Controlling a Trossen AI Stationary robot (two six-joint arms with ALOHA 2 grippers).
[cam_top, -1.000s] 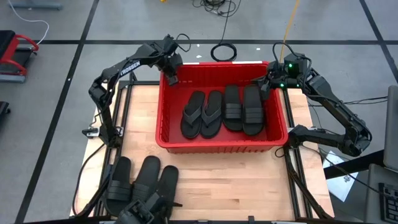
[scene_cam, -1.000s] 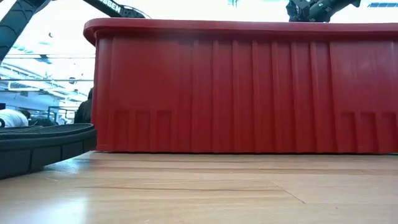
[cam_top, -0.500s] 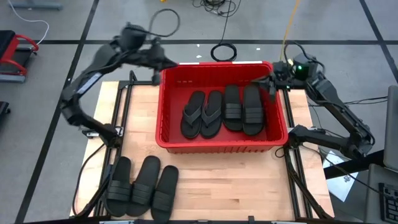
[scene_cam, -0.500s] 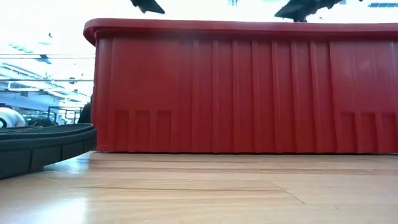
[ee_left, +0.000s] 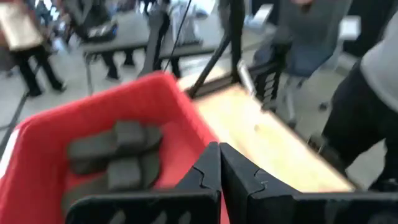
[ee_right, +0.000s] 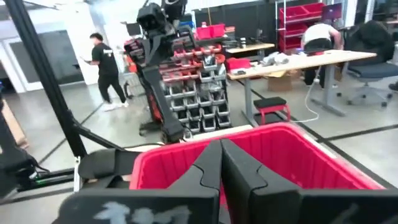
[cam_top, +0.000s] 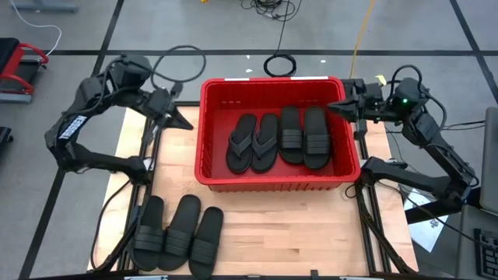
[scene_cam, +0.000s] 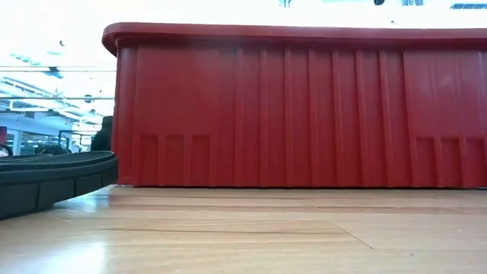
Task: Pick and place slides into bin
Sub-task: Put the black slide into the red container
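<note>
The red bin (cam_top: 276,180) stands on the wooden table toward its far side. Two thong slides (cam_top: 253,144) and two strap slides (cam_top: 303,136) lie flat, soles down, on its floor. Three more strap slides (cam_top: 179,233) lie side by side on the table at the near left; one sole (scene_cam: 53,179) shows in the low view beside the bin's wall (scene_cam: 304,114). My left gripper (cam_top: 185,124) is shut and empty, in the air left of the bin (ee_left: 37,130). My right gripper (cam_top: 333,105) is shut and empty, level over the bin's far right rim (ee_right: 292,149).
Bare tabletop (cam_top: 311,233) lies in front of the bin at the near right. A coiled cable (cam_top: 278,64) rests on the floor beyond the far edge. People (ee_right: 106,62) and workbenches stand in the room behind, and one person (ee_left: 373,93) is close to the table.
My left gripper has swung up and away from the bin's far left corner toward the table's left edge, rolling as it went, and stays shut. My right gripper has drawn back from the bin's far right corner toward the right edge, rising and levelling out. The slides have stayed still.
</note>
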